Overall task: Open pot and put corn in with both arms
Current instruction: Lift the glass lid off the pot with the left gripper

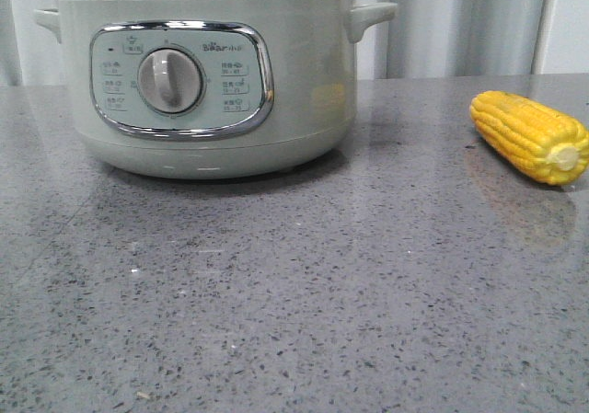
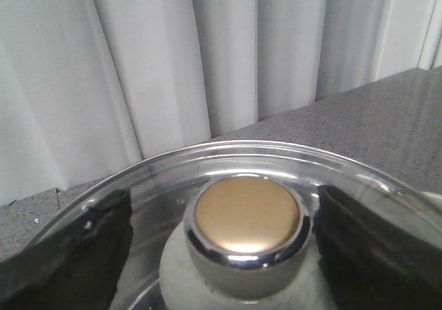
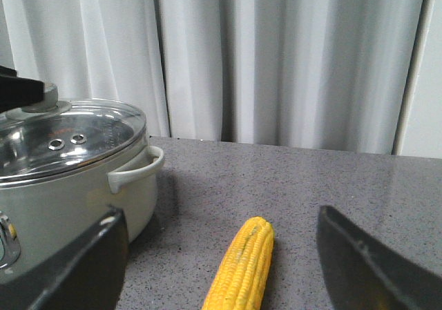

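Observation:
The pale-green pot (image 1: 202,73) stands at the back left of the table, with its glass lid (image 2: 173,165) on. In the left wrist view my left gripper (image 2: 221,251) is open, its black fingers (image 2: 69,255) on either side of the lid's gold-topped chrome knob (image 2: 247,224); there is a gap on one side, and the other finger is close to the knob. The yellow corn (image 1: 529,135) lies on the table to the right of the pot. In the right wrist view my right gripper (image 3: 224,265) is open, with the corn (image 3: 242,272) lying between its fingers (image 3: 76,268). Neither gripper shows in the front view.
The grey speckled tabletop (image 1: 294,293) runs back to a white curtain (image 3: 290,54). The pot's side handle (image 3: 138,168) points toward the corn. The pot's lid has small vent holes (image 3: 65,141).

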Controlling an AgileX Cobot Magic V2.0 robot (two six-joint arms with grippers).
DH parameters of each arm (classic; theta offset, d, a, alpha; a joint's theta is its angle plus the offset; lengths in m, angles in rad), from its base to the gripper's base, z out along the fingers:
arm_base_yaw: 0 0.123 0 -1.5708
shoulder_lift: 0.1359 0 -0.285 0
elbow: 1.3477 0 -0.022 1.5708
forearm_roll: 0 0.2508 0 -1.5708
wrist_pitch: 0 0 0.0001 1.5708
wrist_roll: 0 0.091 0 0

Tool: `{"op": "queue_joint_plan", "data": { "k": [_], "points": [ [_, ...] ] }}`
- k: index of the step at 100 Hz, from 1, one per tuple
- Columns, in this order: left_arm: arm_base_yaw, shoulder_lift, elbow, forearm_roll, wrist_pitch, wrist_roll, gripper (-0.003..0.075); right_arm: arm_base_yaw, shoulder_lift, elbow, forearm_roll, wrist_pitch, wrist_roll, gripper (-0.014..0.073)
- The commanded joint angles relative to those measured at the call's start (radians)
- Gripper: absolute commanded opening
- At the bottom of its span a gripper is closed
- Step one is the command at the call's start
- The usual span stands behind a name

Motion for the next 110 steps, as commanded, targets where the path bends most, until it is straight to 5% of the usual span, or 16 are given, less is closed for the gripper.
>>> {"op": "queue_joint_plan", "data": {
  "k": [1, 30, 66, 110],
  "points": [
    [-0.006, 0.006, -0.063, -0.008, -0.046, -0.007, 0.0492, -0.007, 0.015, -0.038, -0.007, -0.069, -0.004, 0.0479],
    [-0.006, 0.075, -0.096, -0.032, -0.042, -0.007, 0.0463, -0.007, 0.015, -0.038, -0.007, -0.069, -0.004, 0.0479],
    [-0.006, 0.074, -0.106, -0.060, -0.042, -0.007, 0.0089, -0.007, 0.015, -0.038, -0.007, -0.069, -0.004, 0.0479],
    [0.083, -0.170, -0.241, 0.004, -0.011, 0.075, 0.0071, -0.007, 0.015, -0.038, -0.007, -0.067, -0.004, 0.0479]
  ]
}}
